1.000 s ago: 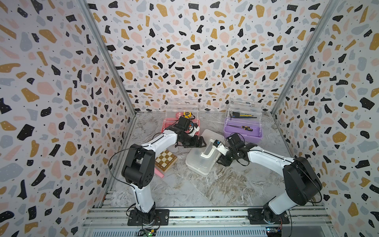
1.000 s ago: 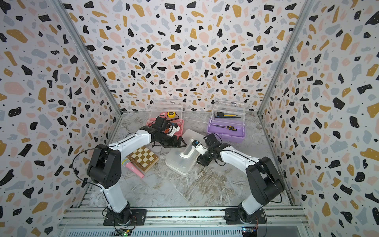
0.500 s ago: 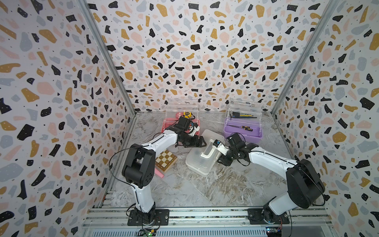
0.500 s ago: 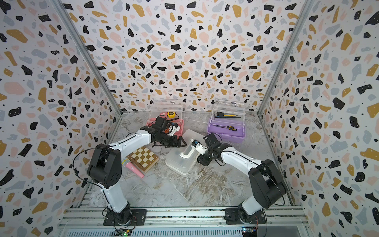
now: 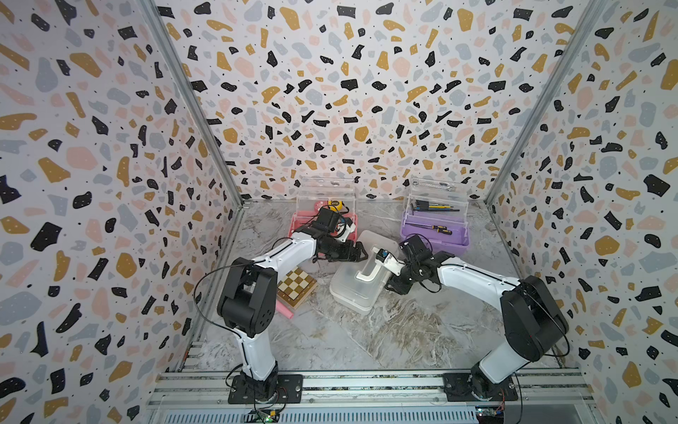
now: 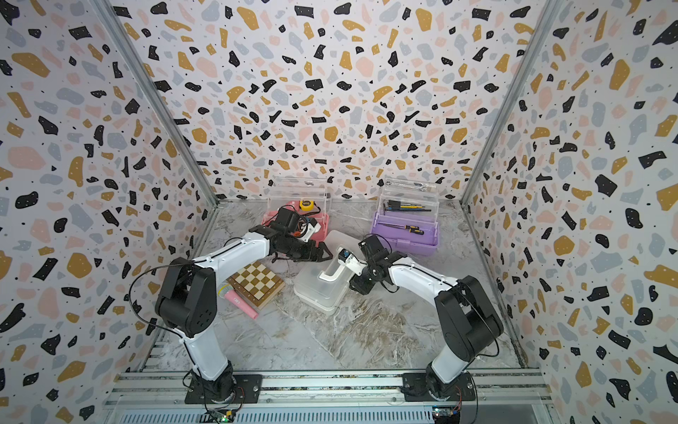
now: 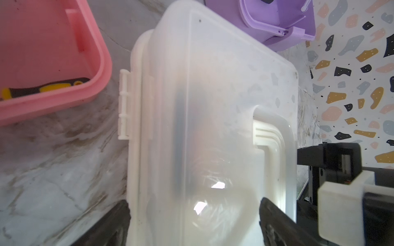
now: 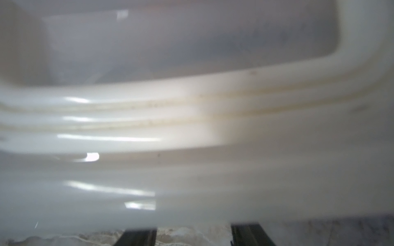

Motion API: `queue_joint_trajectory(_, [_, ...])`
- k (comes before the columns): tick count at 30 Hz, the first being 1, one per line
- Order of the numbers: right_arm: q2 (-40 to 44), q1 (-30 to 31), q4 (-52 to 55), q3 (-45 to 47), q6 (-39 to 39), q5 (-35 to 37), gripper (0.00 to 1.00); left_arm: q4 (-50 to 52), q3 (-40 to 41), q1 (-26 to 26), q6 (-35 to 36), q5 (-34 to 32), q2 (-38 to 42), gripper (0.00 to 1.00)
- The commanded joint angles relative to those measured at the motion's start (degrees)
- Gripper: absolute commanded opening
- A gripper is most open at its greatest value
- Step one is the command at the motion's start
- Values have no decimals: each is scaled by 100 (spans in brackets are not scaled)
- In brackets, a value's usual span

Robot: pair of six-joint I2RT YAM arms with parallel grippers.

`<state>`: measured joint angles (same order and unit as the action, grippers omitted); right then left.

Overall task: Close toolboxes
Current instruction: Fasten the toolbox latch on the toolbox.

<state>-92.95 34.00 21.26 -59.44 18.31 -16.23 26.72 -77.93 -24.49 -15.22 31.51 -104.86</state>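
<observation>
Change check: against the pictures from the last second, little has moved. The left arm sits as it did; the right arm and the white toolbox [image 5: 354,292] have shifted slightly left. This reads as a hold or a slow press, not a transit.

White toolbox: mid-bench, skewed, lid down on its base, white handle [image 5: 367,275] on top. Latched or not: cannot tell.

Left arm [image 5: 290,249] reaches in from the left. The left jaws are spread wide at the box's far-left end. In the left wrist view one finger [image 7: 110,228] lies on either side of the box, with no pinch seen.

Right arm [image 5: 473,279]: the right jaws sit low against the box's right side, by the handle. The right wrist view shows two fingers [image 8: 136,236] part-way apart with bench between them, nothing held.

Pink toolbox [image 5: 299,225], far left, and purple toolbox [image 5: 436,240], far right, both have clear lids standing upright and tools inside. Judgement: one lid down, two to go.

Room: the near half of the bench [image 5: 367,341] is bare. The chessboard box [image 5: 296,286] sits just left of the white toolbox. The left wrist hangs over the pink toolbox's near rim, with little slack there. The purple toolbox's near-left corner is close to the right wrist. Both open lids stand close to the far wall [image 5: 348,110], so they probably have to swing down toward the near side
</observation>
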Motion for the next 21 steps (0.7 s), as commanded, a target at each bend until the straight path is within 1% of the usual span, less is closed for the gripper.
queue_joint_trajectory(1, [69,221,-904,-324,159,-514,15,545,236,-188,-2,82,-131,92])
queue_joint_trajectory(3, [206,220,-886,-273,67,-439,21,583,202,-179,-105,59,-101,92])
queue_joint_trajectory(5, [377,221,-852,-179,-51,-352,33,661,121,-168,-175,49,-71,93])
queue_joint_trajectory(7, [607,213,-811,-28,-203,-231,42,754,11,-140,-293,23,-23,94])
queue_joint_trajectory(10, [934,196,-713,196,-435,-93,50,829,-168,-49,-517,30,29,94])
queue_joint_trajectory(13, [1264,178,-446,319,-710,-40,54,869,-328,62,-703,40,87,95])
queue_joint_trajectory(15, [1522,177,-327,463,-872,-156,56,917,-446,109,-744,40,109,95])
queue_joint_trajectory(17, [1686,177,-397,667,-966,-271,57,973,-531,129,-741,40,113,95])
queue_joint_trajectory(20, [1708,177,-596,903,-913,-240,49,971,-514,129,-714,49,132,95])
queue_joint_trajectory(21, [1665,177,-622,932,-864,-190,48,962,-485,125,-708,40,132,95])
